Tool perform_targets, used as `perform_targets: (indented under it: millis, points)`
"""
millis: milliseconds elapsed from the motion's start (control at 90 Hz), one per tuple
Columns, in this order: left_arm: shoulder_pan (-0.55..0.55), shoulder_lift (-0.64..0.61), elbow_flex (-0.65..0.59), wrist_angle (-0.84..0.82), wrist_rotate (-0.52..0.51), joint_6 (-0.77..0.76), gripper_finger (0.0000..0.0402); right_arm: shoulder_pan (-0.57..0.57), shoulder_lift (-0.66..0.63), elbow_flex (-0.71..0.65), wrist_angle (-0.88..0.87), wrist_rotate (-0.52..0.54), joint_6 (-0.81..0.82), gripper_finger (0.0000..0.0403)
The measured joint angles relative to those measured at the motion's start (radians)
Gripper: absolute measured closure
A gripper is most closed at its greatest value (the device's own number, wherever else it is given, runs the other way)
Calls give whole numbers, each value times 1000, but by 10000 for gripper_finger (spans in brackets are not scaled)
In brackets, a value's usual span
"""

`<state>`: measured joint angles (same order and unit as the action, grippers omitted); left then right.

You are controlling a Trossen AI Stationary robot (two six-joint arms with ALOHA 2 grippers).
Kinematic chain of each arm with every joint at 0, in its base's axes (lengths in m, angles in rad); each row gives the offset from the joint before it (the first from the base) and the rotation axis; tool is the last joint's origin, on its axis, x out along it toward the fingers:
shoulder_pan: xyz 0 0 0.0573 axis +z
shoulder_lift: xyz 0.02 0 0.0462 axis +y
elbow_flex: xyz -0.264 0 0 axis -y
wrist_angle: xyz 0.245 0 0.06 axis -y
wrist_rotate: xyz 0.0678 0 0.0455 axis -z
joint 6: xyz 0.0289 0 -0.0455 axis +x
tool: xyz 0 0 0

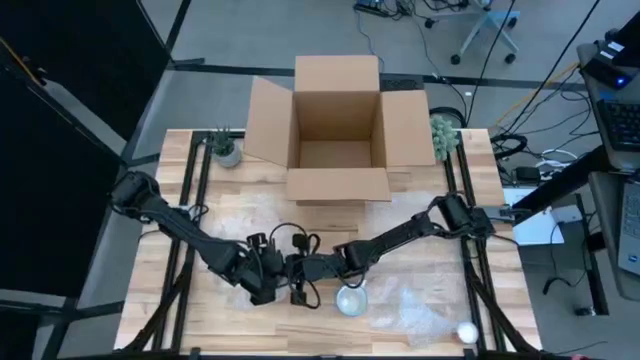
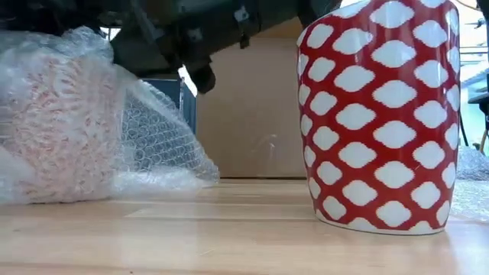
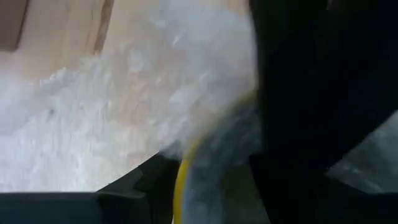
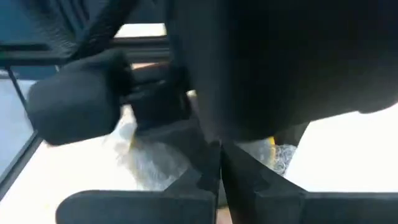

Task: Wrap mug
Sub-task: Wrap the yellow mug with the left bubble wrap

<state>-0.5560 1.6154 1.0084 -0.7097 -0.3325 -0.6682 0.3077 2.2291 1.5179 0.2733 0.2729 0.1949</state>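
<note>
The wrapping step was judged to be in hand, though not on the bare mug. On the high view the left gripper [image 1: 272, 283] and the right gripper [image 1: 305, 268] were met almost tip to tip at about 6 o'clock on the table [image 1: 180, 250]. The mug [image 1: 351, 299] was stood upright and unwrapped just beside them, at their 3 o'clock. A loose sheet of bubble wrap [image 1: 415, 312] was spread farther out at 4 o'clock, and the open cardboard box [image 1: 337, 130] was set at 12 o'clock.

The low view gave what the overhead one hid. A bubble-wrapped bundle [image 2: 53, 130] with a faint red pattern inside was lying under the dark arms. The red-and-white mug [image 2: 382, 114] was seen apart from it, free of any wrap.

In the right wrist view the right gripper [image 4: 219, 168] was seen clenched, finger against finger. Crumpled wrap was visible just beyond it, but whether any was pinched could not be made out. The left wrist view was filled by bubble wrap [image 3: 93, 137] close up, and the left gripper's state could not be told.

The next move was judged to call for the bundle's loose ends to be tucked tight. After that, the spare sheet would need to be brought to the bare mug.
</note>
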Motion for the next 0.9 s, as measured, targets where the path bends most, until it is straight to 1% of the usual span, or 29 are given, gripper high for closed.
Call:
perform_targets:
  millis: [167,300,444,589,767,833,900]
  points:
    - [-7,-40,19,-28,4,5,221,0,16,1,6,-1,0,403]
    - [-21,-119,29,-31,6,5,221,0,1,-1,10,-12,-7,403]
    - [-35,-195,30,-75,-25,4,221,0,-5,-2,9,-10,-17,403]
    - [-51,-255,31,-79,-43,2,221,1,-5,-2,8,-11,-19,403]
    - [-97,-267,29,-48,-40,-4,221,1,-5,-3,7,-11,-19,403]
    - [-117,-269,10,13,-24,-4,221,1,-5,-3,8,-11,-19,403]
    - [-133,-263,-14,91,15,-3,221,1,-5,-3,7,-11,-19,403]
